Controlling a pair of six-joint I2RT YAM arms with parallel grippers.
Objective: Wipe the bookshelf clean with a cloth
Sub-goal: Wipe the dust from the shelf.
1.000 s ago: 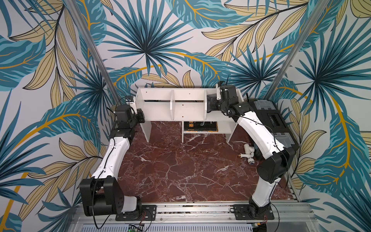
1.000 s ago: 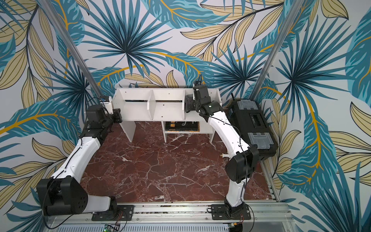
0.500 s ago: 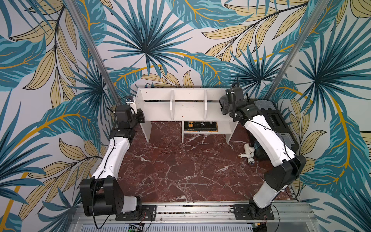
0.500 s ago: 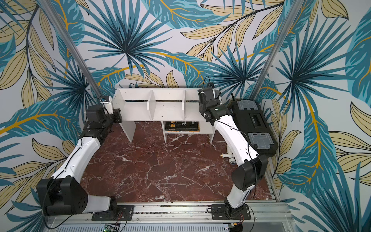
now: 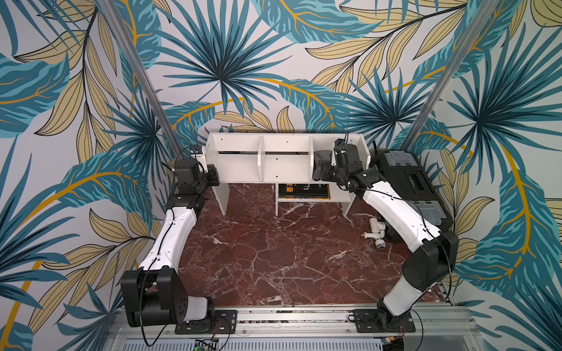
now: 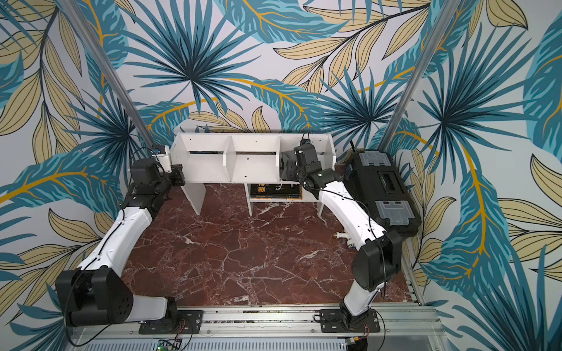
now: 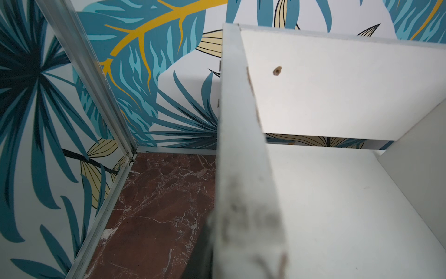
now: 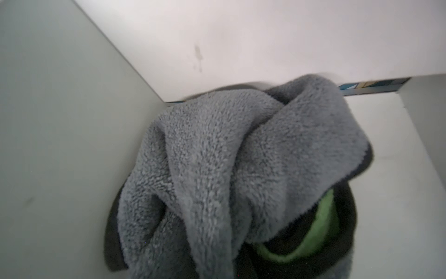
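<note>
On the veined red marble tabletop [image 5: 273, 258], a flat-boarded white bookshelf [image 5: 286, 168] is set against the far wall. Its left end panel is pinched by the left gripper [image 5: 213, 177]. In the right compartment, a fluffy grey cloth [image 8: 217, 169] with dark trim is bunched against the divider, clamped in the right gripper [image 5: 328, 167].

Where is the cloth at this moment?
In both top views the cloth sits bunched in the bookshelf's right-hand upper compartment, next to the divider, held by the right gripper; the black toolbox stands beyond that end.
</note>
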